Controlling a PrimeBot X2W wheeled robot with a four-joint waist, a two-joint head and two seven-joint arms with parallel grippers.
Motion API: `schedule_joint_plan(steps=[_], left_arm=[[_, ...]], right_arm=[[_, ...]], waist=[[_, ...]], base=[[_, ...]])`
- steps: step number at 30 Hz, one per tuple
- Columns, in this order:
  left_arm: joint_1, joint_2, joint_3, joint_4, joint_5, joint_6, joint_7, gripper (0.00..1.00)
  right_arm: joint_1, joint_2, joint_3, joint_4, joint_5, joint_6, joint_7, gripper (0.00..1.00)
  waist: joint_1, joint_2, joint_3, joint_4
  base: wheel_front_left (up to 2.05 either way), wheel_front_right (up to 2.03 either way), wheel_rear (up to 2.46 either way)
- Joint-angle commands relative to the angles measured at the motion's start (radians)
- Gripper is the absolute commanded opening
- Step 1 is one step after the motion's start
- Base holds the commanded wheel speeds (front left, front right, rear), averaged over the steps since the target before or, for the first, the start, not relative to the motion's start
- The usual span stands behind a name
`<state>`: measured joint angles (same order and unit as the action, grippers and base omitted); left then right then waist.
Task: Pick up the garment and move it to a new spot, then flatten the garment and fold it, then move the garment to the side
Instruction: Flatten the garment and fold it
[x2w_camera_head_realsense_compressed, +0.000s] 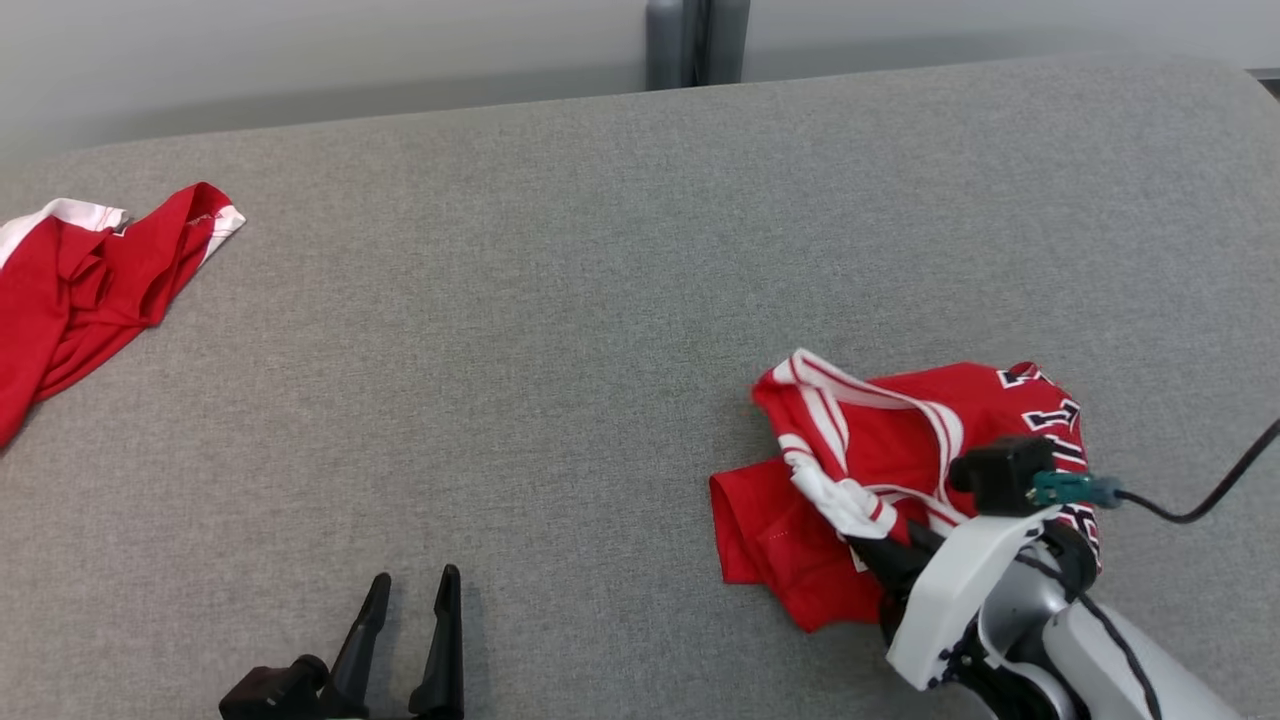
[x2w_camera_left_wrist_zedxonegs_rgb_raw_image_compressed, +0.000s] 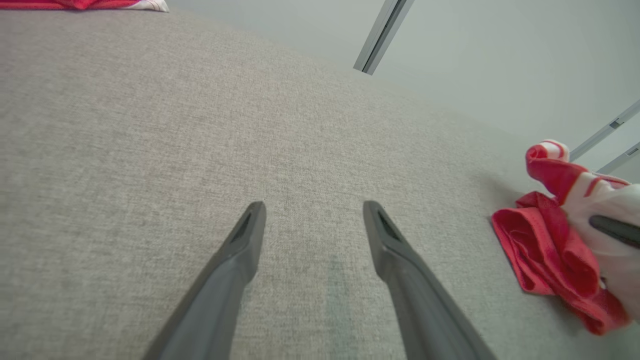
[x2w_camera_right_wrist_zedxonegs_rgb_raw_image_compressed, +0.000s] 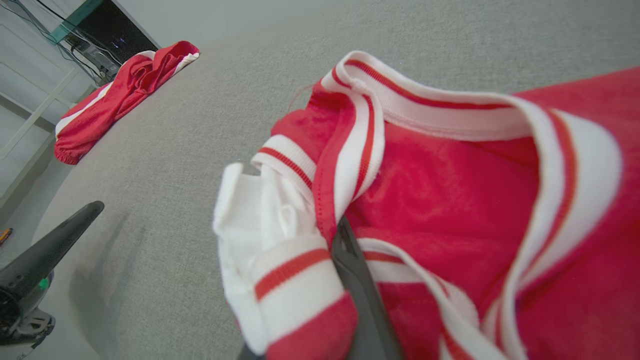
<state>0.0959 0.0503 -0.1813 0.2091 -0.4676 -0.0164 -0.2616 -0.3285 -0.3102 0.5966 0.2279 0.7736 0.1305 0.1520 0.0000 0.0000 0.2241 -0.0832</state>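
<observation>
1. The right arm reaches in from the lower right corner of the head view, its pale forearm angled up and to the left, with a black cable (x2w_camera_head_realsense_compressed: 1205, 497) trailing off its wrist to the right.
2. The right gripper (x2w_camera_head_realsense_compressed: 880, 550) is buried in the near edge of the red jersey (x2w_camera_head_realsense_compressed: 900, 430). In the right wrist view one of its dark fingers (x2w_camera_right_wrist_zedxonegs_rgb_raw_image_compressed: 352, 265) presses against a bunched wad of white, red-striped trim. The other is hidden under the cloth, so the pair reads as pinched on that trim.
3. The jersey sits crumpled on the right side of the grey fabric worktop (x2w_camera_head_realsense_compressed: 560, 300). Its striped neckline is looped open on top and black-and-white lettering shows at its far right edge. Most of it rests on the surface, while the gripped trim is raised a little.
4. The left arm stays low at the bottom left, and its gripper (x2w_camera_head_realsense_compressed: 415, 578) points away from the robot over bare grey fabric.
5. The left fingers (x2w_camera_left_wrist_zedxonegs_rgb_raw_image_compressed: 235, 260) are spread apart with nothing between them, well clear of the jersey.
6. A second red garment (x2w_camera_head_realsense_compressed: 70, 290) with white edging lies heaped at the far left edge of the worktop, well apart from both grippers.
</observation>
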Motion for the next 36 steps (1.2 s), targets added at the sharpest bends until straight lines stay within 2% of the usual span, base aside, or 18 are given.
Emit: schedule_joint_plan(steps=[1, 4, 5, 6, 7, 12, 17, 18, 19, 20, 21, 22, 25, 28, 36], left_arm=[[0.006, 0.002, 0.002, 0.007, 0.004, 0.001, -0.005, 1.0], [0.012, 0.002, -0.001, 0.016, 0.002, 0.001, -0.005, 1.0], [0.012, 0.002, -0.001, 0.018, 0.001, 0.002, -0.005, 1.0], [0.013, 0.002, -0.001, 0.02, -0.003, 0.004, -0.005, 1.0], [0.013, 0.002, -0.001, 0.021, -0.007, 0.005, -0.005, 1.0], [0.021, 0.002, 0.002, 0.032, -0.008, 0.005, -0.005, 1.0], [0.045, 0.002, 0.016, 0.038, -0.024, 0.008, -0.005, 1.0], [0.05, 0.002, 0.018, 0.036, -0.026, 0.008, -0.005, 1.0], [0.054, 0.002, 0.019, 0.034, -0.027, 0.009, -0.005, 1.0], [0.055, 0.002, 0.017, 0.031, -0.029, 0.01, -0.005, 1.0], [0.056, 0.001, 0.013, 0.03, -0.03, 0.009, -0.005, 1.0], [0.055, 0.002, 0.009, 0.028, -0.031, 0.009, -0.005, 1.0], [0.043, 0.002, -0.003, 0.027, -0.029, 0.006, -0.005, 1.0], [0.031, 0.002, -0.015, 0.029, -0.026, 0.003, -0.005, 1.0], [0.005, 0.002, -0.021, 0.044, -0.013, -0.005, -0.005, 1.0]], right_arm=[[0.01, 0.004, 0.007, 0.007, -0.015, 0.0, 0.001, 0.0], [0.015, 0.014, 0.006, 0.022, -0.037, 0.0, 0.003, 0.0], [0.016, 0.016, 0.006, 0.025, -0.049, 0.0, 0.0, 0.06], [0.017, 0.016, 0.006, 0.024, -0.062, 0.0, -0.007, 0.47], [0.02, 0.017, 0.001, 0.026, -0.075, 0.0, -0.013, 1.0], [0.049, 0.025, -0.02, -0.032, -0.057, 0.0, -0.037, 1.0], [0.143, -0.026, -0.125, -0.172, -0.03, 0.0, -0.082, 1.0], [0.161, -0.038, -0.171, -0.201, -0.032, 0.0, -0.095, 0.92], [0.178, -0.05, -0.215, -0.224, -0.045, 0.0, -0.107, 0.55], [0.195, -0.053, -0.266, -0.241, -0.055, 0.0, -0.119, 0.42], [0.21, -0.052, -0.311, -0.249, -0.068, 0.0, -0.13, 0.06], [0.219, -0.057, -0.356, -0.251, -0.094, 0.0, -0.14, 0.0], [0.234, -0.05, -0.435, -0.211, -0.178, 0.0, -0.156, 0.0], [0.232, -0.014, -0.42, -0.153, -0.231, 0.0, -0.162, 0.0], [0.082, 0.042, -0.192, 0.108, -0.349, 0.0, -0.219, 0.0]], waist=[[0.0, 0.0, -0.003, 0.001], [0.0, 0.0, -0.006, 0.001], [0.0, 0.0, -0.006, 0.001], [0.0, 0.0, -0.007, 0.001], [0.0, 0.0, -0.008, 0.0], [0.0, 0.0, -0.025, -0.003], [0.0, 0.0, -0.07, -0.009], [0.0, 0.0, -0.076, -0.011], [0.0, 0.0, -0.08, -0.014], [0.0, 0.0, -0.082, -0.016], [0.0, 0.0, -0.084, -0.017], [0.0, 0.0, -0.085, -0.017], [0.0, 0.0, -0.081, -0.012], [0.0, 0.0, -0.072, 0.001], [0.0, 0.0, -0.042, 0.021]], base=[[0.0, 0.0, 0.0], [0.0, 0.0, 0.0], [0.0, 0.0, 0.0], [0.0, 0.0, 0.0], [0.0, 0.0, 0.0], [0.0, 0.0, 0.0], [0.0, 0.0, 0.0], [0.0, 0.0, 0.0], [0.0, 0.0, 0.0], [0.0, 0.0, 0.0], [0.0, 0.0, 0.0], [0.0, 0.0, 0.0], [0.0, 0.0, 0.0], [0.0, 0.0, 0.0], [0.0, 0.0, 0.0]])
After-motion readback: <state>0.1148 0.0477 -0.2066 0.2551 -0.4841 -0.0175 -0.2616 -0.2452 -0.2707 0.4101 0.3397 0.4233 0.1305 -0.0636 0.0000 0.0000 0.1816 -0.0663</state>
